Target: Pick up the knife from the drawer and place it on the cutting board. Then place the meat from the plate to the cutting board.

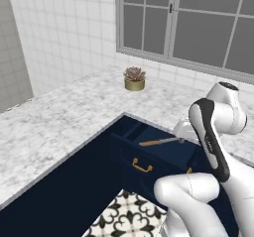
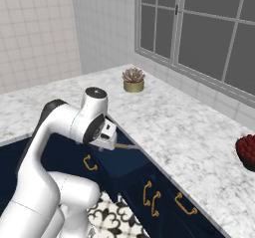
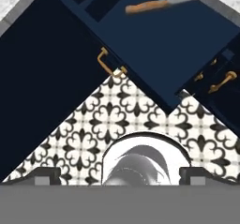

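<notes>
The navy drawer (image 1: 163,154) stands pulled open under the marble counter, its brass handle (image 1: 142,166) facing out into the room. Inside lies the knife (image 1: 159,142), tan handle to the left and silver blade to the right. It also appears as the knife (image 3: 157,4) at the top of the hand view, and its handle (image 2: 122,146) pokes out beside my hand. My gripper (image 3: 121,175) hovers over the drawer's front, open wide, with nothing between its fingertips (image 3: 47,175). The cutting board, plate and meat are out of view.
A potted succulent (image 1: 134,79) sits on the marble counter (image 1: 59,117) by the window. A dark bowl of red fruit (image 2: 247,151) stands at the right edge. More brass-handled cabinet fronts (image 2: 152,198) line the right run. Patterned floor tiles (image 3: 112,120) lie below.
</notes>
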Motion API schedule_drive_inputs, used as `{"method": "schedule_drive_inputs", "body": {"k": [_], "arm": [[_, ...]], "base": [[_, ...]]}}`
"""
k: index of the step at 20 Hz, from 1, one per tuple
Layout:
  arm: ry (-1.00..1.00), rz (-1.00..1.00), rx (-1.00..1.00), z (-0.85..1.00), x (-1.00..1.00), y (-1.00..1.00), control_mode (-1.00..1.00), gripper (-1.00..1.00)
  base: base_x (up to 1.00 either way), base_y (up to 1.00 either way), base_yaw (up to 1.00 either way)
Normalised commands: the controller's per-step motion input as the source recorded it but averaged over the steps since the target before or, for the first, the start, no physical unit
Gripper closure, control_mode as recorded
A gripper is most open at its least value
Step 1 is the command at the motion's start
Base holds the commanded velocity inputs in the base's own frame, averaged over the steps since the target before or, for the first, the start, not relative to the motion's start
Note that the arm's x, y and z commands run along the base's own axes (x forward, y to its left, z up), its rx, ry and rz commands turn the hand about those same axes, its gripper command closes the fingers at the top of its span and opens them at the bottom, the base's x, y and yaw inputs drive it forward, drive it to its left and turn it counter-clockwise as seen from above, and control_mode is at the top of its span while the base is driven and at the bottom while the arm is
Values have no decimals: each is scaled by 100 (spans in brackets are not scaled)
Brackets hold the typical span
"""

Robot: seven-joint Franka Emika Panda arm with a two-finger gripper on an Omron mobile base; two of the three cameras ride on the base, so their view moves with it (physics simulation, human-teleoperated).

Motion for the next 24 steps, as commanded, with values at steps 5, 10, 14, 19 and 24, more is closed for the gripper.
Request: {"method": "schedule_drive_inputs", "body": {"k": [5,10,14,19,24], "arm": [[4,-14,-1,-48,75,7,-100,-100],[8,-20,-12,-25,63,3,-100,-100],[6,-20,0,-40,45,0,-100,-100],[8,-4,0,-54,29,5,-100,-100],[9,0,0,-50,31,0,-100,-100]], "base": [[0,0,0],[0,0,0],[0,0,0],[0,0,0],[0,0,0]]}}
